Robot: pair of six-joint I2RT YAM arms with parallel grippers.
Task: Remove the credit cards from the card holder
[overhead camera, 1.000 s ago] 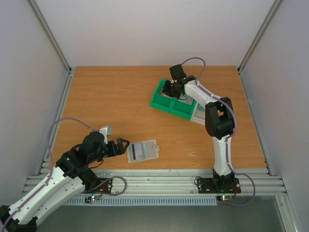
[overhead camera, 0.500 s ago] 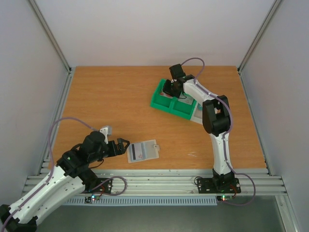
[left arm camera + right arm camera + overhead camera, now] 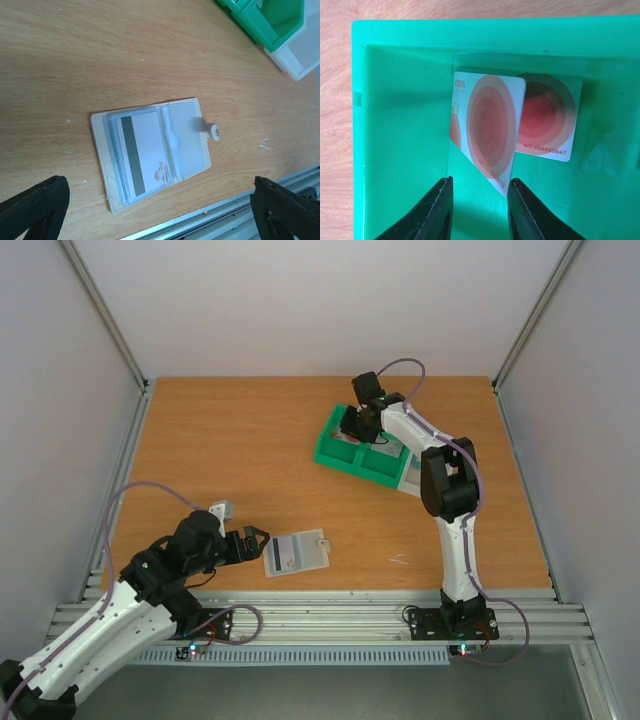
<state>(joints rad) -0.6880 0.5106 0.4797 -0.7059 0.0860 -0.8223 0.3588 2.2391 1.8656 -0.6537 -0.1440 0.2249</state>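
Right gripper has parted its jaws beside a credit card in the green tray; left gripper, spread wide, overlooks the card holder.

- I get bright, even overhead light; shadows are soft.
- Pale sheen on the card holder sleeve, 3 o'clock side.
- Wrist views stay fairly sharp toward 6 o'clock.

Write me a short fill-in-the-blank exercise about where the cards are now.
1. The card holder on the table is not shut but ____.
2. The card inside it has a dark ____.
3. Two cards with red circles lie in the ____ tray.
Missing words: open; stripe; green.
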